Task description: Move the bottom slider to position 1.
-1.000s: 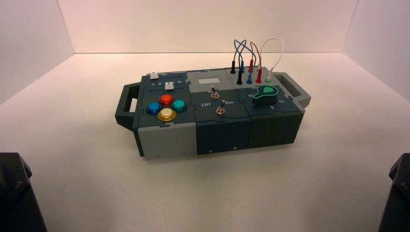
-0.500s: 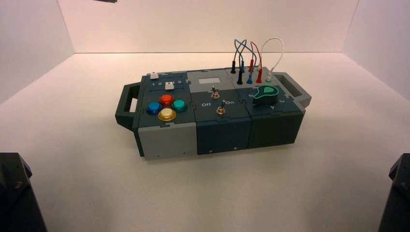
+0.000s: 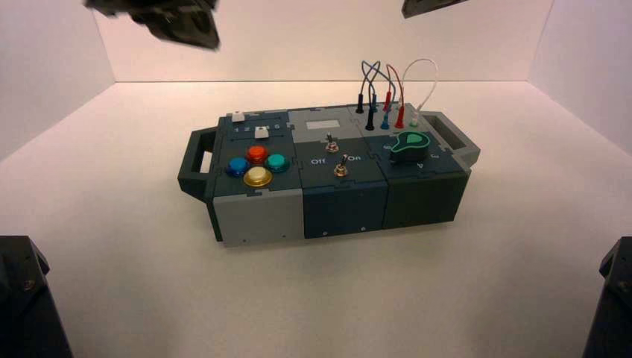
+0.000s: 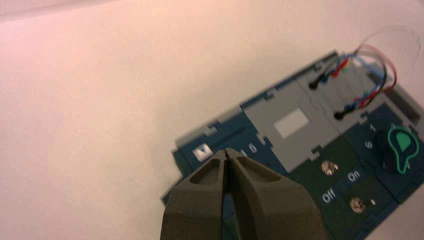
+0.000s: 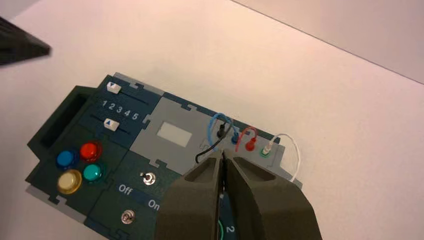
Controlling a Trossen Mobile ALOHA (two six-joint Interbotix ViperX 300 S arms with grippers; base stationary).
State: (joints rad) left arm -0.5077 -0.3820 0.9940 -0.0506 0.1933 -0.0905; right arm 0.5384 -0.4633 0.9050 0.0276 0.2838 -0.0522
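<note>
The bottom slider [image 3: 261, 132] is a small white knob on the nearer track at the box's left end. In the right wrist view [image 5: 111, 124] it sits about level with the middle numerals. Position 1 [image 5: 105, 105] is the first digit of the white row between the two tracks. The matching farther knob [image 5: 114, 88] sits beside numeral 1. My left gripper [image 4: 227, 152] is shut and empty, high above the box's left end; its fingers hide the bottom slider there. My right gripper [image 5: 221, 155] is shut and empty, high above the wires.
Blue, red, teal and yellow buttons [image 3: 256, 165] sit in front of the sliders. Two toggle switches [image 3: 339, 165] stand mid-box, and a green knob [image 3: 408, 146] and plugged wires [image 3: 384, 93] at the right end. Arm bases [image 3: 22, 298] fill the lower corners.
Both arms have come into the high view along its top edge, the left one farther in. The box and the slider knobs have not moved.
</note>
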